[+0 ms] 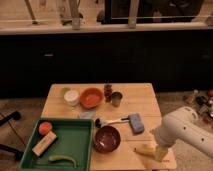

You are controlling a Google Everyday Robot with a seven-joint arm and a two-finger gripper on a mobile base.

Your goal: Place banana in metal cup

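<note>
A green plastic tray point(75, 142), far left of the gripper, holds a round orange ball point(45, 127) and a curved green pod point(62, 160). The dull cylindrical metal cup point(116, 99) stands well behind and left of the gripper. The small yellow banana point(144, 149) lies flat on the wooden table point(145, 102), its right end beneath the white arm's gripper point(160, 151). Whether the gripper is closed on it cannot be told.

Kitchen-like room, counter point(100, 28) over dark cabinets point(75, 62), pincer point(159, 151) at front-right of table point(145, 97)
</note>
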